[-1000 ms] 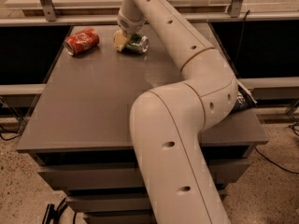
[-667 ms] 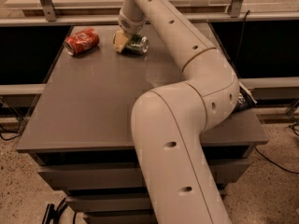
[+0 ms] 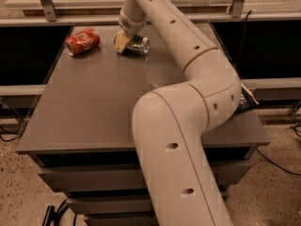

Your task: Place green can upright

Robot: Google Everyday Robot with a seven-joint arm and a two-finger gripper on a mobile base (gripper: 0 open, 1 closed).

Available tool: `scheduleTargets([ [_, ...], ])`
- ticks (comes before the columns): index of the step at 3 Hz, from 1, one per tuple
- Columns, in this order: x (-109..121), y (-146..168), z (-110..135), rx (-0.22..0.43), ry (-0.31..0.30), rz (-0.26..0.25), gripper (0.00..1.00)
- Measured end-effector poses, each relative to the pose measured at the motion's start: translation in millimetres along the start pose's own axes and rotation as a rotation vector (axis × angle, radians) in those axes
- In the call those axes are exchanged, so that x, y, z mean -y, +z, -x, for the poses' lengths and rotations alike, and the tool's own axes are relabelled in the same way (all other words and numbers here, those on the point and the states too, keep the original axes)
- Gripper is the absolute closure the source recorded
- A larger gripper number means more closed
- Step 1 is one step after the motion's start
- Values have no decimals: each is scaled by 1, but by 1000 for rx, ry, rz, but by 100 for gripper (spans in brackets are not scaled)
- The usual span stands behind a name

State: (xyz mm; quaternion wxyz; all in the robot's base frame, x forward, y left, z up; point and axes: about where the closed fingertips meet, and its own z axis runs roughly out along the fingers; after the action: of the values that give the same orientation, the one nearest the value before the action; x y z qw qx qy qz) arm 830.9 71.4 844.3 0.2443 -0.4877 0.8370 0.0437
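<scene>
Toward 12 o'clock on the counter (image 3: 94,107), the green can (image 3: 139,44) lies on its side, with the gripper (image 3: 124,40) at its 9 o'clock end. Whether the jaws hold it I cannot tell. Grasping seems in hand; next, tip it upright.

Red can (image 3: 83,41) lying flat, grey table (image 3: 94,112)

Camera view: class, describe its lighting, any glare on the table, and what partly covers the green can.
Camera view: warm, dim light; pale sheen on the table mid-top; the gripper at the far side covers one end of the green can.
</scene>
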Motion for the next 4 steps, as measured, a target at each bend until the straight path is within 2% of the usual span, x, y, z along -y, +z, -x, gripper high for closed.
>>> scheduleTargets([
  [2, -5, -42, 1, 63, -25, -10, 100],
  [4, -12, -87, -19, 146, -3, 8, 100],
])
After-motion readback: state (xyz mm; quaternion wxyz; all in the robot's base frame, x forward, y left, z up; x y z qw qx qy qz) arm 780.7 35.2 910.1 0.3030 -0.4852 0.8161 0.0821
